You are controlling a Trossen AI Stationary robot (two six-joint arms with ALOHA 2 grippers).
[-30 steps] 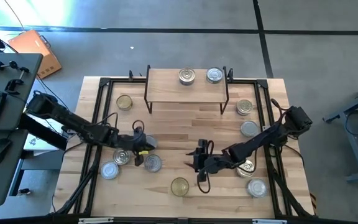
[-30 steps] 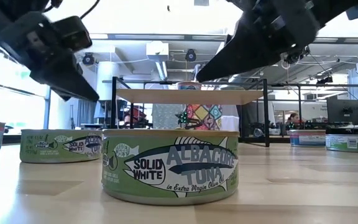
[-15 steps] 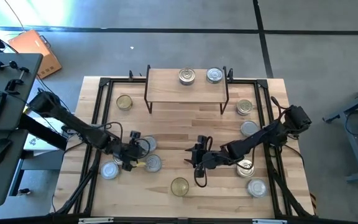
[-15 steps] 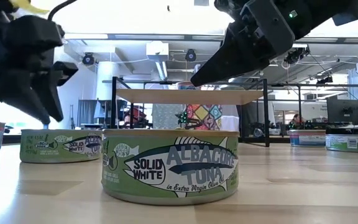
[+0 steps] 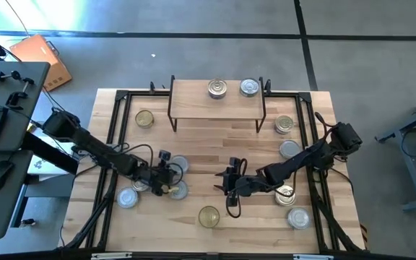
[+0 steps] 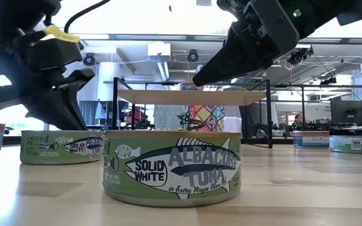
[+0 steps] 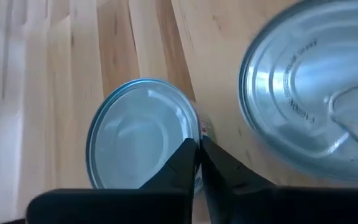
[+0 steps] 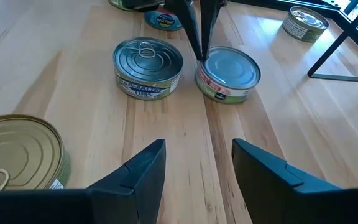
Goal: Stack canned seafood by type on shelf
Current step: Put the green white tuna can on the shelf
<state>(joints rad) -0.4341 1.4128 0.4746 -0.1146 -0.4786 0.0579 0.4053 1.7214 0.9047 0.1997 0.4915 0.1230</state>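
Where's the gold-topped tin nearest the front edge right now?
High view: the gold-topped tin sits front-centre on the table, just left of the right gripper.

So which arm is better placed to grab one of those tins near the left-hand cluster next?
Probably the left: its shut claw hangs right at the plain-topped tin, while the right claw, open, is farther off to the right.

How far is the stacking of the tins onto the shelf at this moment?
Early stage. Done: two tins stand side by side on the shelf, not stacked. In hand: nothing is held; the left end effector is shut, its tips at the plain-topped tin; the right end effector is open above bare table. Left: about nine tins on the table, such as the gold-topped tin.
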